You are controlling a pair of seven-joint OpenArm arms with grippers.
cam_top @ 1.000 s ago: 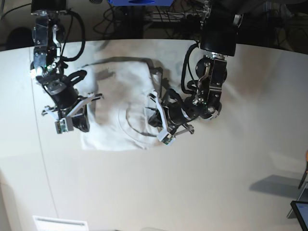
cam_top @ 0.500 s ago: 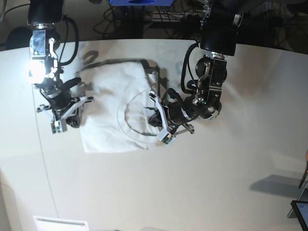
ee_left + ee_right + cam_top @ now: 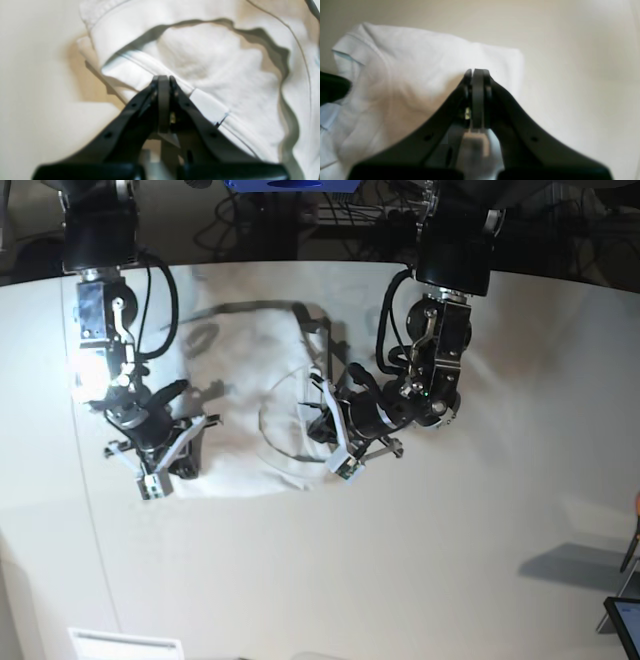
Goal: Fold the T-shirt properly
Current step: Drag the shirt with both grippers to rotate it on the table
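Note:
The white T-shirt (image 3: 245, 380) lies folded on the table, collar (image 3: 285, 425) toward its right side. My left gripper (image 3: 320, 428) sits at the shirt's right edge. In the left wrist view it (image 3: 163, 78) is shut, its tips on the ribbed collar (image 3: 130, 65) beside the neck label (image 3: 208, 107). No cloth shows between the jaws. My right gripper (image 3: 170, 470) is at the shirt's lower left corner. In the right wrist view it (image 3: 476, 72) is shut, with its tips over the cloth (image 3: 420, 62).
Cables and equipment (image 3: 290, 220) lie beyond the table's curved back edge. A white flat object (image 3: 125, 645) is at the front left edge. A dark object (image 3: 625, 620) stands at the far right front. Bare tabletop (image 3: 420, 560) spreads in front of the shirt.
My right gripper has moved down along the shirt's left side to its lower left corner. The shirt's left part lies flatter. My left arm has not moved.

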